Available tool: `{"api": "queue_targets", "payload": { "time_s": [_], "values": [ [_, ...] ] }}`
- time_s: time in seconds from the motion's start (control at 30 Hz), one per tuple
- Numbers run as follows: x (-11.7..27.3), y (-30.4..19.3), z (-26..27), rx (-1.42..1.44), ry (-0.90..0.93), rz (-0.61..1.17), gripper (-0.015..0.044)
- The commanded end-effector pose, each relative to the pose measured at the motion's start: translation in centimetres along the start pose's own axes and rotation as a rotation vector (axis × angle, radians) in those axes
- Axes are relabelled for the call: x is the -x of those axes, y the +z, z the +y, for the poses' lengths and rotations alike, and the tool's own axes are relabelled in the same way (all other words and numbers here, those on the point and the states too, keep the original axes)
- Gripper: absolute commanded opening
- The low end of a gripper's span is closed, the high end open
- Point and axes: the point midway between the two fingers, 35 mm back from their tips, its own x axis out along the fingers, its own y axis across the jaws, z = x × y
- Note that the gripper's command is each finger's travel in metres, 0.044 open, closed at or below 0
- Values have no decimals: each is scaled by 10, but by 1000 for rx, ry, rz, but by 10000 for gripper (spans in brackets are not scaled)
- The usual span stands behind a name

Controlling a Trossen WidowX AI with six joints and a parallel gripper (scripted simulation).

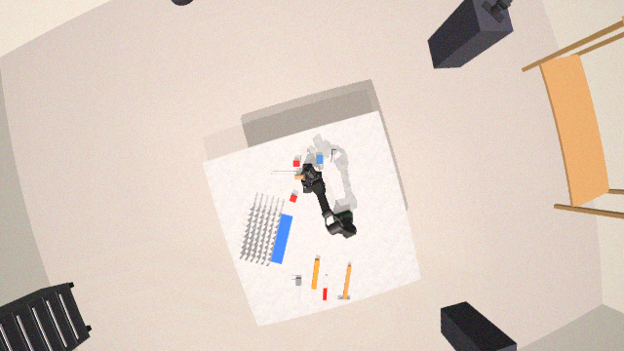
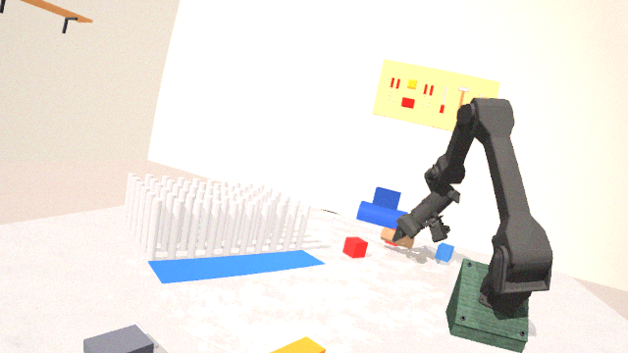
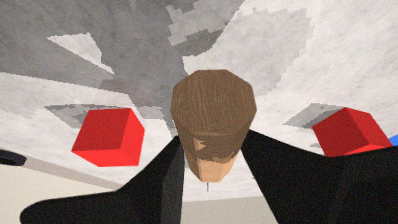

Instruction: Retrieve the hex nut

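My gripper (image 1: 301, 176) (image 2: 398, 235) (image 3: 209, 136) is shut on the wooden handle (image 1: 298, 176) (image 2: 406, 241) (image 3: 214, 102) of a tool, low over the table. One finger is on each side of the handle. A thin rod (image 1: 283, 172) (image 3: 208, 187) runs out from the handle's far end, looking straight in the top view. The white-grey spacers (image 1: 263, 229) (image 2: 216, 221) stand upright in rows, away from the gripper. The blue taped strip (image 1: 282, 239) (image 2: 235, 267) lies flat along their front. The hex nut cannot be made out in any view.
Red cubes (image 1: 296, 163) (image 1: 292, 198) (image 3: 107, 137) (image 3: 350, 132) lie on both sides of the handle. A blue cube (image 1: 320, 159) (image 2: 444, 252) and a thin black bent tool (image 1: 333, 153) lie nearby. Orange tools (image 1: 316, 274) (image 1: 347, 281), a red-handled tool (image 1: 325, 293) and a grey block (image 1: 298, 280) lie across the table.
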Motion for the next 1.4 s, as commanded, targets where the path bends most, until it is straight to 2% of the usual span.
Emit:
{"api": "queue_targets", "payload": {
  "time_s": [0.0,0.5,0.7,1.37],
  "values": [
    [26,-25,11,27,25,22,0],
    [119,-76,15,31,27,21,0],
    [121,-78,13,53,28,19,0],
    [134,-112,-36,733,43,-39,0]
  ]
}}
